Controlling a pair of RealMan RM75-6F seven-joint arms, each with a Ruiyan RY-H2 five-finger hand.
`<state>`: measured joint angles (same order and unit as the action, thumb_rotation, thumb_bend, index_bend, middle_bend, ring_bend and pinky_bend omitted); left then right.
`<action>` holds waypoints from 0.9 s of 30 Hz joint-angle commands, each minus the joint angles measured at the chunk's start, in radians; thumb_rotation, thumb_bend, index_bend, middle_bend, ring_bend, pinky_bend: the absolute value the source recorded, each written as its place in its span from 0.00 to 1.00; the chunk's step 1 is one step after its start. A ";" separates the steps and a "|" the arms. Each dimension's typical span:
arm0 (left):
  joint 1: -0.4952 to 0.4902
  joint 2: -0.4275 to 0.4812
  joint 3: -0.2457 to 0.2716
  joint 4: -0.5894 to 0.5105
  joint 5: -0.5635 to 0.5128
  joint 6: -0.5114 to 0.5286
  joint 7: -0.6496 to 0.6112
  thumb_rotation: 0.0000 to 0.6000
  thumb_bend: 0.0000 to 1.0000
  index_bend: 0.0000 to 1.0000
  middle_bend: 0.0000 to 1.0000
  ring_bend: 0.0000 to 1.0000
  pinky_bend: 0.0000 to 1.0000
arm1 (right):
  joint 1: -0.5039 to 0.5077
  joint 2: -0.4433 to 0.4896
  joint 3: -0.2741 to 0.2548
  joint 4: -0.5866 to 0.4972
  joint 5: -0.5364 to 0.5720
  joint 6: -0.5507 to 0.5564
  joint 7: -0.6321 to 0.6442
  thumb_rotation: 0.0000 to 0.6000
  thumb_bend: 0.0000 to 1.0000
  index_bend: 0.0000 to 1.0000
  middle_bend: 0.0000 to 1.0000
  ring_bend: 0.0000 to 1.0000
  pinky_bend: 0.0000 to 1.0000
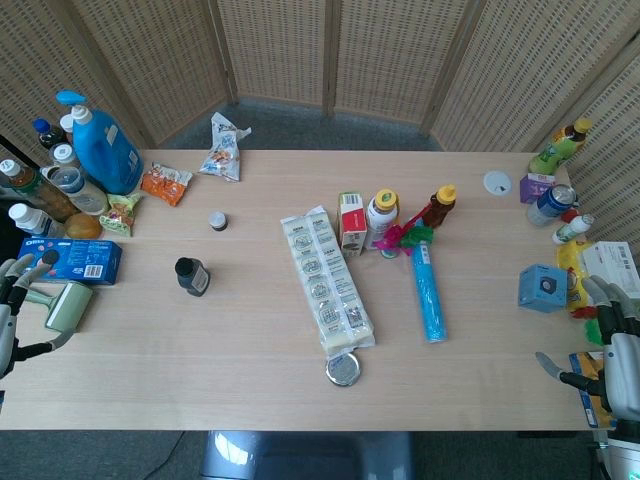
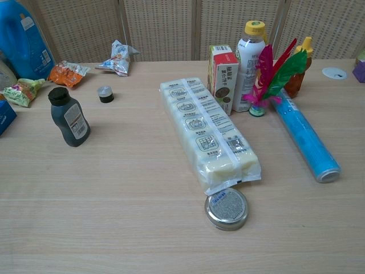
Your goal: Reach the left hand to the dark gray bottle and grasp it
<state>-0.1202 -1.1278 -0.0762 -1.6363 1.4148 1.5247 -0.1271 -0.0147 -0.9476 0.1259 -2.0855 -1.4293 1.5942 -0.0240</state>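
The dark gray bottle [image 1: 192,276] with a black cap and a white label stands upright on the left half of the wooden table [image 1: 200,380]. In the chest view the dark gray bottle [image 2: 69,117] is at the left, with nothing touching it. My left hand [image 1: 18,300] hovers at the table's far left edge, well to the left of the bottle, with its fingers spread and nothing in them. My right hand [image 1: 608,350] is at the far right edge, also spread and holding nothing. Neither hand shows in the chest view.
A green lint roller [image 1: 68,306] and a blue biscuit box [image 1: 72,260] lie between my left hand and the bottle. A small black jar [image 1: 217,220] stands behind the bottle. A long white package [image 1: 327,285], a round tin [image 1: 343,370] and a blue tube [image 1: 429,293] occupy the middle.
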 commanded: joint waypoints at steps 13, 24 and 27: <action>-0.074 -0.168 -0.055 0.176 -0.037 -0.105 -0.060 1.00 0.00 0.14 0.00 0.00 0.06 | 0.002 0.004 0.001 0.002 0.007 -0.007 0.014 1.00 0.00 0.00 0.00 0.00 0.00; -0.216 -0.440 -0.116 0.421 -0.032 -0.187 -0.086 1.00 0.00 0.00 0.00 0.00 0.00 | 0.000 0.015 0.005 0.005 0.013 -0.006 0.042 1.00 0.00 0.00 0.00 0.00 0.00; -0.237 -0.500 -0.116 0.479 -0.031 -0.199 -0.091 1.00 0.00 0.00 0.00 0.00 0.00 | 0.000 0.019 0.008 0.008 0.017 -0.007 0.052 1.00 0.00 0.00 0.00 0.00 0.00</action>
<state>-0.3355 -1.5936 -0.1853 -1.1909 1.3835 1.3397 -0.2095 -0.0146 -0.9296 0.1329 -2.0783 -1.4134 1.5875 0.0271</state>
